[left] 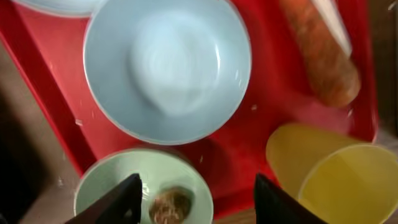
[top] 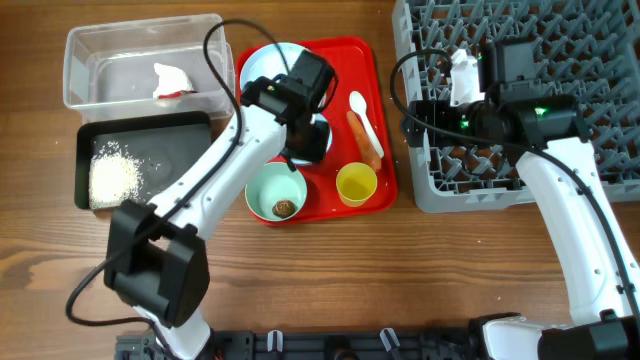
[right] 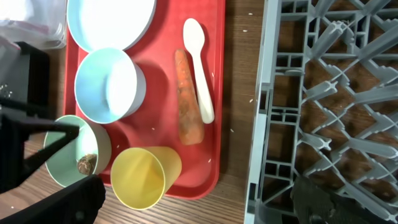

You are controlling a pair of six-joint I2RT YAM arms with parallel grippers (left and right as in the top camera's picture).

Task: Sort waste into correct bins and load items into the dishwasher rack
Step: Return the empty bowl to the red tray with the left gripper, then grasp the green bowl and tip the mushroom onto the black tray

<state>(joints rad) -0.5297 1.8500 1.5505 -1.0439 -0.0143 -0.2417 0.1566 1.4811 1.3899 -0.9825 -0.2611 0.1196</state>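
Note:
On the flat red tray (top: 383,185) stand a pale-blue plate (top: 265,62), a pale-blue bowl (left: 168,68), a mint-green bowl (top: 268,188) holding a small brown lump (top: 285,208), a yellow cup (top: 356,183), an orange carrot stick (top: 366,140) and a white spoon (top: 364,114). My left gripper (left: 199,205) is open and empty, hovering over the two bowls. My right gripper (top: 418,118) is open and empty at the left edge of the grey dishwasher rack (top: 560,40). The red-and-white wrapper (top: 172,82) lies in the clear tub (top: 80,70). Rice (top: 112,178) lies in the black tray (top: 170,145).
The left arm (top: 210,170) reaches across the black tray's corner towards the red tray. Bare wooden table lies in front of the trays. In the right wrist view the cup (right: 140,177) stands near the tray's front edge, beside the rack's wall (right: 258,124).

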